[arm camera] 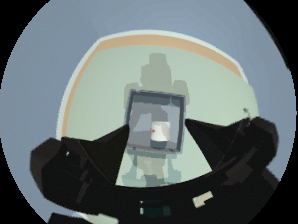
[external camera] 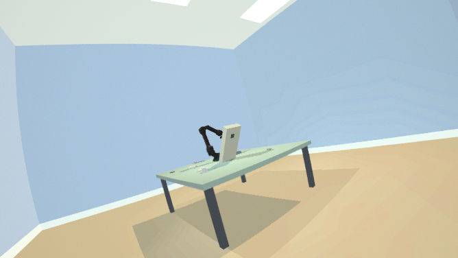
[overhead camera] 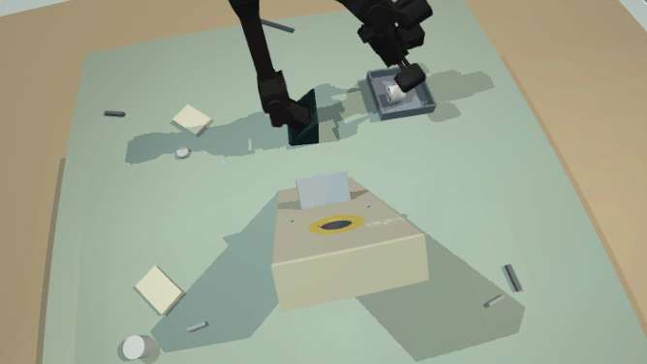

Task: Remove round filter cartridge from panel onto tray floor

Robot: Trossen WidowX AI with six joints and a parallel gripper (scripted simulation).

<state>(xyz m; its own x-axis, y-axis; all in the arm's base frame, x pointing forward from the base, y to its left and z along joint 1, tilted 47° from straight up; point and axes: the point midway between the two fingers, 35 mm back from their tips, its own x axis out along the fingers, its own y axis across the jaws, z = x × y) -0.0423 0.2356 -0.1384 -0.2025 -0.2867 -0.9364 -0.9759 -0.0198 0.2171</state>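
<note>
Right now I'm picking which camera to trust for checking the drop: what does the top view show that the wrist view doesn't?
Only the top view: the panel block's yellow ring around a dark opening, the light plate standing behind it, and two cream tiles.

Only the wrist view: both fingers of the open gripper spread apart, with a gap between them.

Both: the grey tray with the white cartridge inside its walls.
</note>
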